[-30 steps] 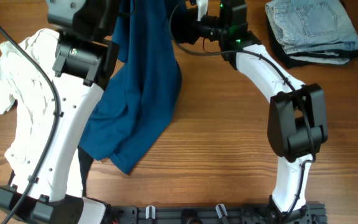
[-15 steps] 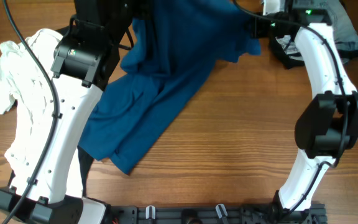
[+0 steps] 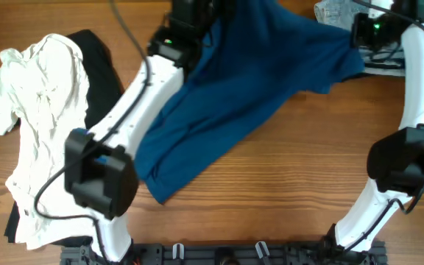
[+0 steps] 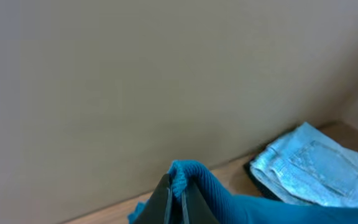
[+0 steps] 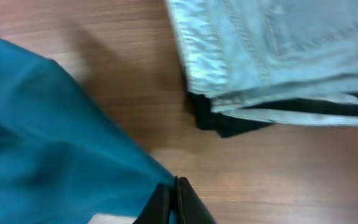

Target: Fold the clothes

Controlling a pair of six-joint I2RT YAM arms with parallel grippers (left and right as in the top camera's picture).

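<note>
A blue shirt [image 3: 249, 88] hangs stretched between my two grippers across the top middle of the table, its lower end trailing on the wood. My left gripper [image 4: 179, 198] is shut on its ribbed edge [image 4: 194, 177] near the top centre. My right gripper [image 5: 174, 202] is shut on another corner of the blue shirt [image 5: 48, 137] at the top right, beside the folded pile. In the overhead view the left gripper's fingers are out of frame beyond the top edge.
A crumpled white shirt [image 3: 39, 110] lies at the left over a black garment [image 3: 98, 66]. Folded light jeans [image 5: 272, 43] on a black folded item [image 5: 229, 121] sit at the top right corner. A beige wall [image 4: 135, 81] stands behind the table.
Both grippers have moved right and apart with the blue shirt, spreading it wider. The left arm swung from the left side toward the centre, uncovering the black garment.
</note>
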